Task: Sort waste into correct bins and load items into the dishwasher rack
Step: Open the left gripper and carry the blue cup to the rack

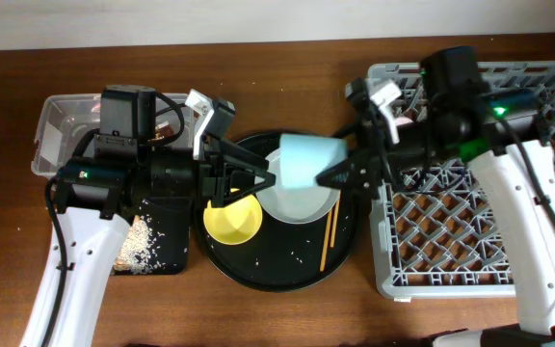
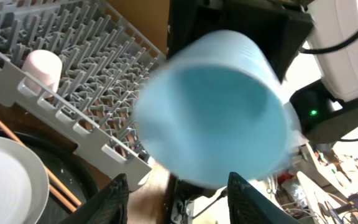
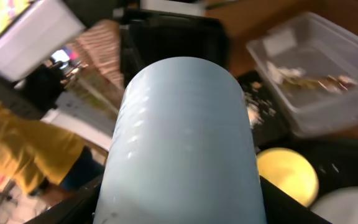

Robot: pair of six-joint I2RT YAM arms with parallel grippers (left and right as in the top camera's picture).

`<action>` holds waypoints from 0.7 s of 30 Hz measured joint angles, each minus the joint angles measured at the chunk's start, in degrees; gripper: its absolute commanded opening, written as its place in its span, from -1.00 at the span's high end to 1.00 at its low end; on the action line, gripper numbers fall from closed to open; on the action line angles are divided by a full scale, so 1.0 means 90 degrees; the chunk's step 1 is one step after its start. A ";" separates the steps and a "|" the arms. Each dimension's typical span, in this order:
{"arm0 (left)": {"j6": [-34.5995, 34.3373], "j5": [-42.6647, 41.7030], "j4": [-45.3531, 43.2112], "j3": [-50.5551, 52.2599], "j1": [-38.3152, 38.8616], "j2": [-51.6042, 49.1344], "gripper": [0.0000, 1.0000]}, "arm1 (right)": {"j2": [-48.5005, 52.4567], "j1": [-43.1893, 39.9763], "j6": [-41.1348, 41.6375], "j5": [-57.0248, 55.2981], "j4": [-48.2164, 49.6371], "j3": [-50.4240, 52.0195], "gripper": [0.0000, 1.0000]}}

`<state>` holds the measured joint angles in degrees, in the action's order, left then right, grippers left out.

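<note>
Brown wooden table (image 1: pixel 258 318), white wall along the far edge.

Near centre: round black tray (image 1: pixel 258 275).
- A few pale specks lie on its near part.
- Chopsticks (image 1: pixel 327 239) lie on its right side, pointing near to far, running on past the plate's right edge.
- Yellow bowl (image 1: pixel 232 222) sits upright on the left part of the tray.
- Pale green plate (image 1: pixel 292 204) sits just right of the bowl and slightly farther. Its far part is hidden under the blue cup.

Near left: shallow black bin (image 1: pixel 173 258), with pale crumbs (image 1: pixel 141 249) spread over its left half. The left arm covers part of it.

Middle: blue cup (image 1: pixel 304 159), off the surface, above the plate and the far part of the round tray.
- It is tipped on its side, mouth toward the left arm.
- It is blurred in the left wrist view.

Right gripper (image 1: pixel 340 175): comes in from the right.
- Fingers (image 3: pixel 79 208) are clamped on the blue cup's wall, one on either side.
- The cup fills the space between them.

Left gripper (image 1: pixel 263 178): faces the cup's mouth from the left.
- Fingers (image 2: pixel 114 199) are spread apart, released.
- I cannot tell whether a tip touches the rim.

Far left: clear tub (image 1: pixel 51 145), with brownish and white bits inside, too blurred to sort out.

Right: grey rack (image 1: pixel 547 231), running from near to far.
- Pink cup (image 2: pixel 42 67) stands among the pegs by the rack's left wall, at the far end.
</note>
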<state>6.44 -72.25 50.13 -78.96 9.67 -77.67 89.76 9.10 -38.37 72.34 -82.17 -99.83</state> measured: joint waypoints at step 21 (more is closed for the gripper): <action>-0.0029 0.0566 0.0308 0.0000 -0.0126 0.0000 -0.01 | 0.0000 -0.1299 0.4022 -0.5875 -0.0447 0.0000 -0.32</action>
<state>6.17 -67.16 52.90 -78.96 8.54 -77.67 89.76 -2.59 -2.17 19.46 -86.19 -99.83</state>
